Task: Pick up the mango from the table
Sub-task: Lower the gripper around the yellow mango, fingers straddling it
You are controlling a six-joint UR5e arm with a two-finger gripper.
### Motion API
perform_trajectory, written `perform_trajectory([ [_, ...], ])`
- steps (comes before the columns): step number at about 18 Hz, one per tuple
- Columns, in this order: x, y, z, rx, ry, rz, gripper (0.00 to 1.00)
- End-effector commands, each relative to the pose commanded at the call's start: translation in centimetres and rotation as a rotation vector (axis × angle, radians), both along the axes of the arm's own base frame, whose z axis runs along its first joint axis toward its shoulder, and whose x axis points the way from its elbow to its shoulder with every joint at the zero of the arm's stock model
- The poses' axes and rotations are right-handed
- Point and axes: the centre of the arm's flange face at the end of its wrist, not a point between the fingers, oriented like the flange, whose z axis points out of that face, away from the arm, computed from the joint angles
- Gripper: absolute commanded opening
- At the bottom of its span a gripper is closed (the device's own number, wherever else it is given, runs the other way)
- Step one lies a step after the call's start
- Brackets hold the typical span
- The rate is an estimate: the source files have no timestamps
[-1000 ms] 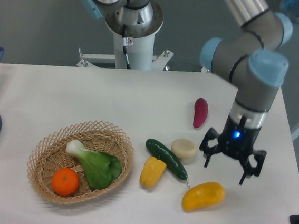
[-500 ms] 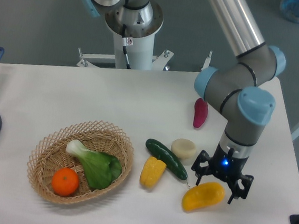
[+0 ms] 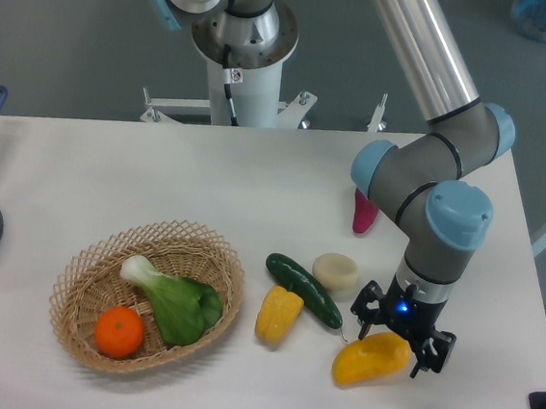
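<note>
Lower right of the frame: pincer (image 3: 401, 338) spread wide, fingers straddling the upper right end of the mango (image 3: 366, 360), which lies on the white surface (image 3: 111, 179), long axis running lower left to upper right, bulk lower-left of the pincer.

Glossy smooth mango (image 3: 366, 360), matte white table (image 3: 111, 179), woven wicker basket (image 3: 82, 283)

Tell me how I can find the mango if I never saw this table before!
Start at the woven basket on the white table and look right, past the green cucumber. The mango lies near the front edge, right under the robot's gripper. It is smooth, glossy and yellow-orange, longer than the ridged yellow corn piece.
</note>
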Motion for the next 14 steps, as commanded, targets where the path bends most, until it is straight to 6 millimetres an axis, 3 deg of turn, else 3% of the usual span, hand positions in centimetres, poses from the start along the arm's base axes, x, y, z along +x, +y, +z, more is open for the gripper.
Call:
perform_trajectory([
  [5,-0.3,-0.5,-0.7,-0.083,0.054,-0.048,1.0],
  [14,1.6,1.6,-3.6,-0.113,0.026,-0.076,1.0],
])
